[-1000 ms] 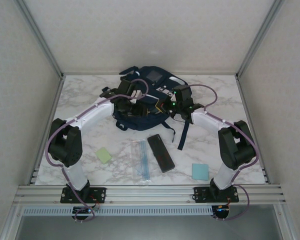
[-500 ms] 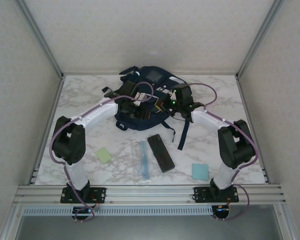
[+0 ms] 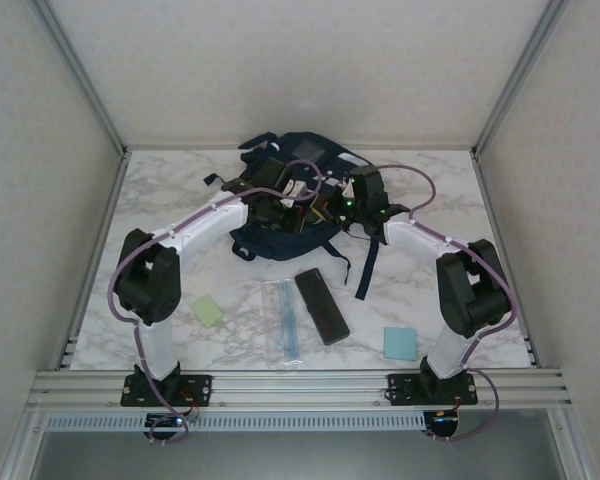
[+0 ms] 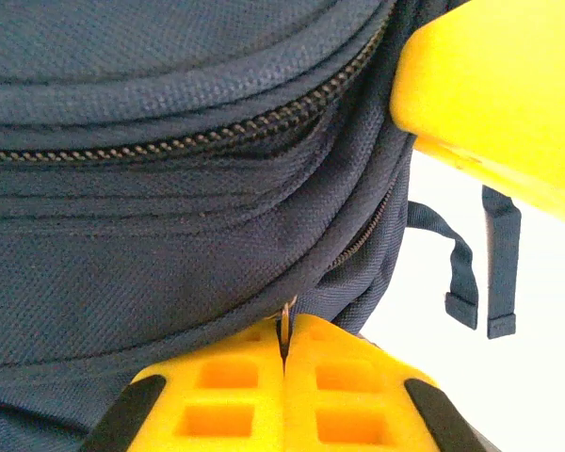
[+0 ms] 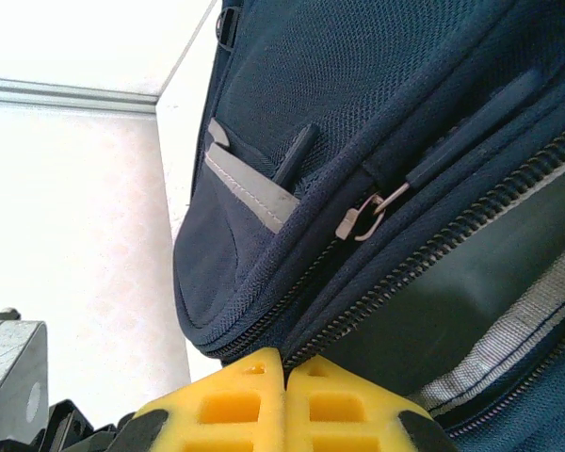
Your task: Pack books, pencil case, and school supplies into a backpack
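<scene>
The backpack [image 3: 302, 152] lies at the far middle of the marble surface [image 3: 170, 190], navy fabric up, with a dark strap trailing toward the near edge. Both arms reach in over it from either side. In the top view the left gripper [image 3: 286, 207] sits on the bag's near left part and the right gripper [image 3: 330, 206] just beside it on the right, the two close together. The left wrist view shows the left gripper [image 4: 284, 363] with its yellow jaws pressed together against the bag's bulging side, and a thin metal tab [image 4: 287, 314] caught in the seam between their tips, where a zipper line runs down to them. A second closed zipper [image 4: 169, 141] crosses the fabric above. In the right wrist view the right gripper [image 5: 284, 386] also has its jaws together, tips against the corded edge of the bag beside an unzipped line of teeth; whether any fabric is pinched between them I cannot tell. A loose silver zipper pull [image 5: 365, 217] hangs free above them, and a grey-green lining [image 5: 433, 301] shows through the gap. On the bare surface nearer the arm bases lie the black pencil case [image 3: 322, 306], the clear ruler [image 3: 283, 320] just beside it on its left, a pale green pad [image 3: 207, 310] farther left, and a light blue pad [image 3: 401, 343] off to the right.
</scene>
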Motion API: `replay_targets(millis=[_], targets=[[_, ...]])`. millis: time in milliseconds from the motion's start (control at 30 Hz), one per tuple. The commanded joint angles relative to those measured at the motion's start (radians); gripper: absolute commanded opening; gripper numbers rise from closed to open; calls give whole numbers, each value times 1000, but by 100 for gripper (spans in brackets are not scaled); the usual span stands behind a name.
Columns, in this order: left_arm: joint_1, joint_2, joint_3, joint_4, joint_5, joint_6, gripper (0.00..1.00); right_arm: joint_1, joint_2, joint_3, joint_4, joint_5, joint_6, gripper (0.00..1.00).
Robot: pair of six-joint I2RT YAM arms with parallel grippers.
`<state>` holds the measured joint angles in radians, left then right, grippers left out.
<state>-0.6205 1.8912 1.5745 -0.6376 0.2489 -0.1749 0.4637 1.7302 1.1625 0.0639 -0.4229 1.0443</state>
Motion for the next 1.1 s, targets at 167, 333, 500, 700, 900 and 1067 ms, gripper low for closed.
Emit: replay_targets(millis=[167, 333, 500, 700, 900, 1067], targets=[[-2, 12, 73, -200, -195, 48, 0, -22, -21, -11, 95, 10, -15, 0], [16, 35, 76, -324, -315, 80, 0, -38, -40, -46, 94, 25, -23, 0], [75, 41, 66, -337, -354, 73, 0, -48, -44, -44, 74, 24, -40, 0], [126, 29, 79, -318, -411, 74, 0, -85, -64, -73, 62, 31, -52, 0], [238, 90, 134, -262, -464, 63, 0, -126, -120, -128, 71, 23, -47, 0], [301, 135, 193, -238, -457, 57, 0, -138, -147, -138, 33, 26, -74, 0]])
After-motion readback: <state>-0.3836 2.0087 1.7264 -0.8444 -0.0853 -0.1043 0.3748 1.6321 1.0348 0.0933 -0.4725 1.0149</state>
